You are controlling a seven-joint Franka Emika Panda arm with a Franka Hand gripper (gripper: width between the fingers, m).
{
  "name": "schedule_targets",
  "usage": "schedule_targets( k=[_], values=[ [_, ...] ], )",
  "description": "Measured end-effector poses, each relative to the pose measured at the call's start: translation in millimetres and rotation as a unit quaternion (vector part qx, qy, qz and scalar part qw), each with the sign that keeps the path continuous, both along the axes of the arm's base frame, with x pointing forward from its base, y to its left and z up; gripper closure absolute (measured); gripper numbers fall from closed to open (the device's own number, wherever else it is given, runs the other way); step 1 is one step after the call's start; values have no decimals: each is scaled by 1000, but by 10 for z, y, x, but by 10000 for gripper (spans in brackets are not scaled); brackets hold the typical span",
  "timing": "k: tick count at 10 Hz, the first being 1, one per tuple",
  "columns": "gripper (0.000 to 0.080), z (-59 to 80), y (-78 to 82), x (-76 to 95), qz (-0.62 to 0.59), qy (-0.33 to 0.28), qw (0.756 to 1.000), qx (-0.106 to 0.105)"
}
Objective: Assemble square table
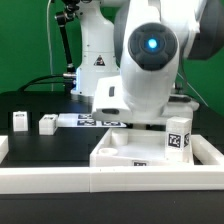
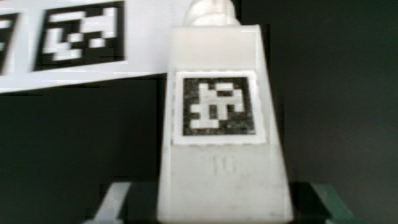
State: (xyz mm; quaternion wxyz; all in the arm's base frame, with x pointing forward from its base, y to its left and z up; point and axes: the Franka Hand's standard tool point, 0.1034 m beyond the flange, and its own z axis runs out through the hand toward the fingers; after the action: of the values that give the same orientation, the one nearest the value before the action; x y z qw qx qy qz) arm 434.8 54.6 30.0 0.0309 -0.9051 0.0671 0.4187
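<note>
Lying loose at the far left, a first leg peg (image 1: pixel 20 121) and a second leg peg (image 1: pixel 47 124) are waiting beside the marker board (image 1: pixel 90 122), so assembly seems to be only partly done. The gripper (image 2: pixel 217 205) is pinching narrowly around the held leg peg (image 2: pixel 214 130), white and tagged. The square table top (image 1: pixel 120 150) is sitting near centre, recessed face up, with one upright leg peg (image 1: pixel 178 135) already standing in its near right corner.

No word or number reads clearly, just black-and-white square tags: one on the face of the leg peg (image 2: pixel 217 103), more on the marker board (image 2: pixel 80 35), one on the square top (image 1: pixel 125 152) at its edge, plus a mark on the arm's base (image 1: pixel 98 62) too small to read.
</note>
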Motion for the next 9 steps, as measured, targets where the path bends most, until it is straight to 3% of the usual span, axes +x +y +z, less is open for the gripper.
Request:
schedule_targets(
  k=[2, 4, 6, 9],
  values=[
    [509, 260, -120, 157, -14, -9, 1000, 7],
    [509, 451, -289, 439, -25, -30, 999, 9],
    [509, 414, -295, 478, -26, -44, 999, 6],
    [509, 424, -339, 591, -25, -164, 986, -3]
  ],
)
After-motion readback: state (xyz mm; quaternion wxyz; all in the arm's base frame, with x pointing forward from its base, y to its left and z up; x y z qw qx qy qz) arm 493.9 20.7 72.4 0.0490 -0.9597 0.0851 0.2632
